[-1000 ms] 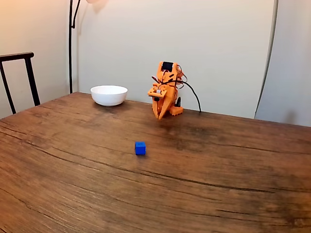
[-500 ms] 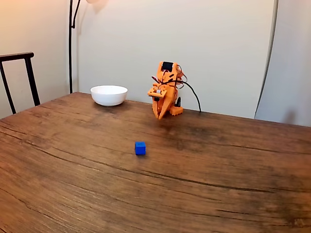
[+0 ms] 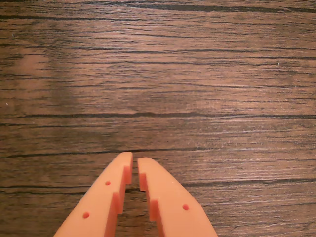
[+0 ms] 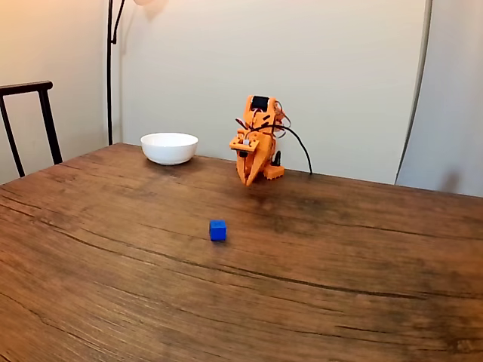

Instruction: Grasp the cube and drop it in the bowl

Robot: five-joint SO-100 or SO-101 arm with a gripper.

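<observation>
A small bright-blue cube (image 4: pixel 218 230) sits on the wooden table (image 4: pixel 339 302) near its middle in the fixed view. The white bowl (image 4: pixel 169 148) stands at the far left of the table. My orange arm is folded at the far edge, with the gripper (image 4: pixel 250 180) pointing down at the table, well behind the cube and to the right of the bowl. In the wrist view the gripper (image 3: pixel 134 161) comes in from the bottom edge, its two orange fingers nearly together with nothing between them, over bare wood.
A dark chair back (image 4: pixel 30 121) stands at the left edge and a thin lamp pole (image 4: pixel 110 68) rises behind the bowl. A black cable (image 4: pixel 298 147) runs from the arm down to the table's far edge.
</observation>
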